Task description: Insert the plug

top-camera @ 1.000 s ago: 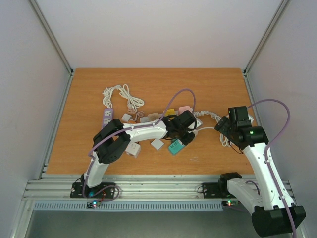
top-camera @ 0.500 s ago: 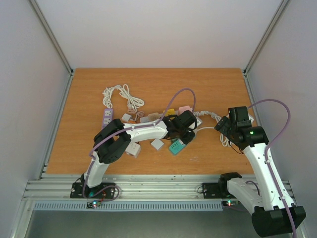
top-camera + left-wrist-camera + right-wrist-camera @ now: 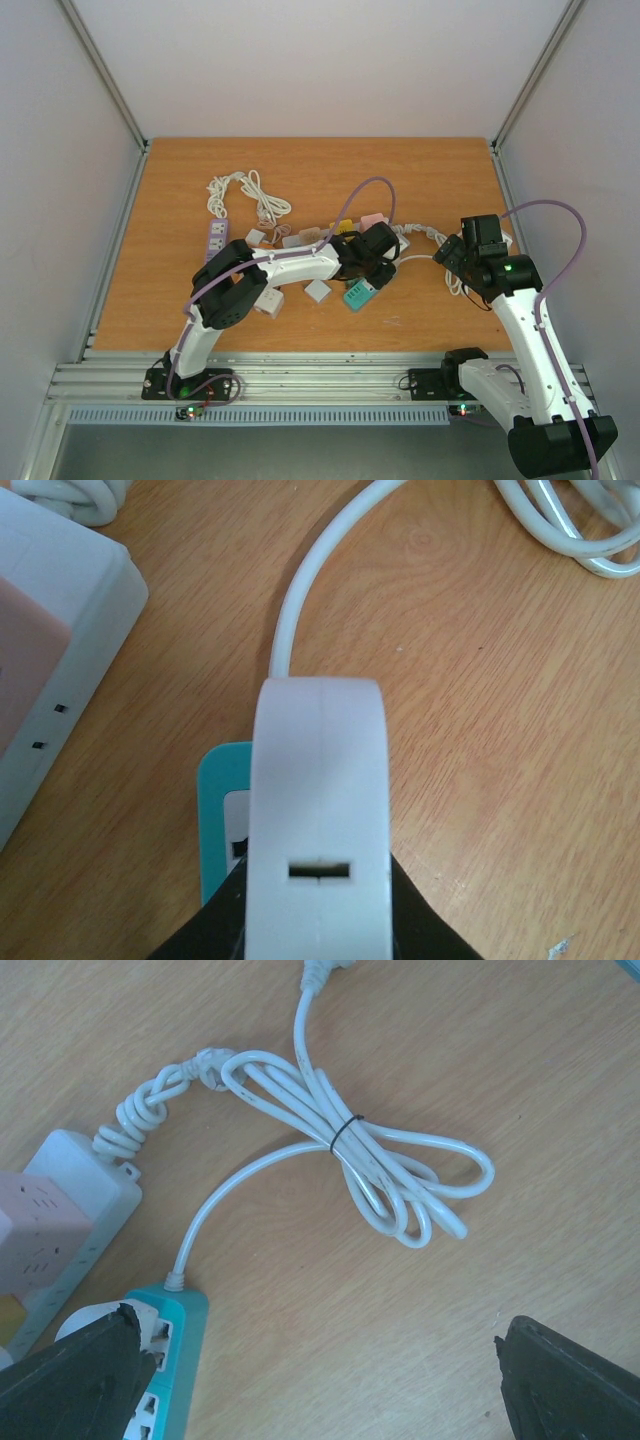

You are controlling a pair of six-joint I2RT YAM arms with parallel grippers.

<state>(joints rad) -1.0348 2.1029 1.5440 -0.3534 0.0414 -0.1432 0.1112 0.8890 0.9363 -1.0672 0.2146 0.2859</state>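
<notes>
- One plug point(image 3: 320, 810) sits pinched in the left pincer point(image 3: 377, 258), over the strip point(image 3: 222, 820), ready to push in.
- Right pincer point(image 3: 320, 1375) hangs spread, empty, aside.

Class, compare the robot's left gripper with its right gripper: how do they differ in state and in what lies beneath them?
The left gripper is shut on a white plug; the right gripper stands wide open and holds nothing. The left gripper sits over a teal power strip; below the right gripper lies a tied bundle of white cable. Both face down at the wooden table.
</notes>
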